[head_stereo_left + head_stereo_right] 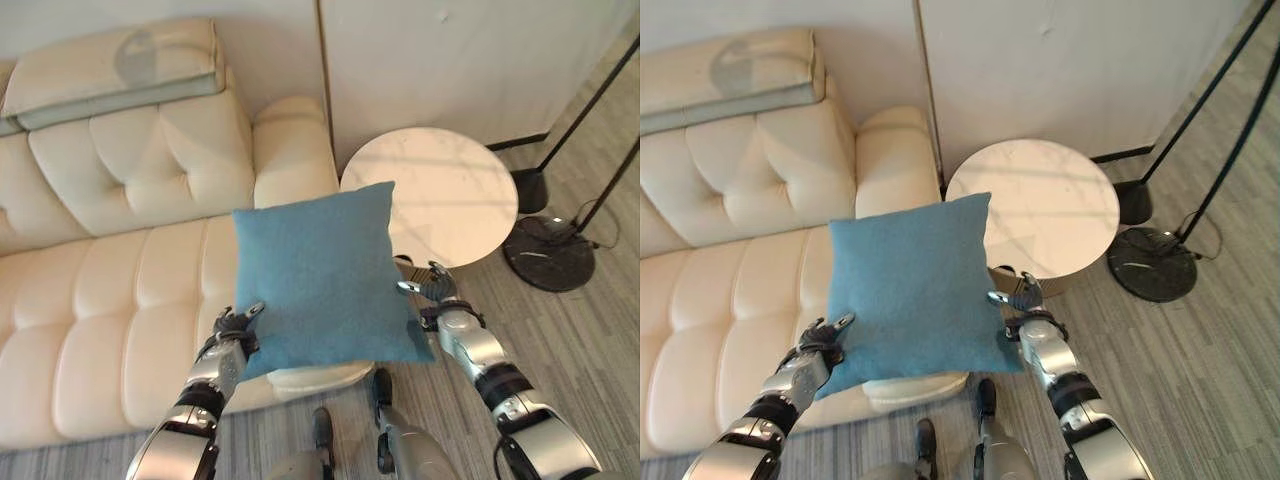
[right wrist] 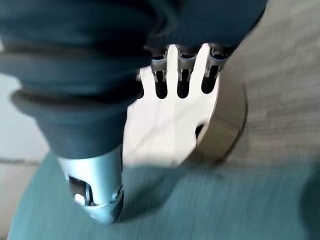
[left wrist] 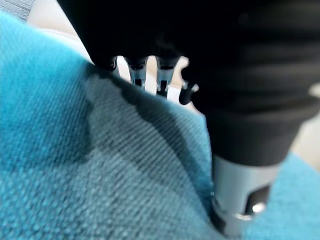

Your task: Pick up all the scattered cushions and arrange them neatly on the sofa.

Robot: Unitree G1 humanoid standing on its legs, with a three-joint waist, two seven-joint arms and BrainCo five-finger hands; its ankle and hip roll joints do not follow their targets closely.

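Above the sofa's front right corner: one blue cushion [image 1: 318, 280], held off the seat, tilted, pressed between two hands. Left hand [image 1: 232, 333] flat against its lower left edge, fingers straight. Right hand [image 1: 428, 285] flat against its right edge, fingers straight and spread. Cream tufted sofa [image 1: 110, 300]: seat bare to the left. Round white side table [image 1: 440, 195] just beside the armrest; two black lamp bases [image 1: 550, 250] beyond.

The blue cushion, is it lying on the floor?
No, the blue cushion is up in the air between the left hand and the right hand, above the edge of the cream sofa.
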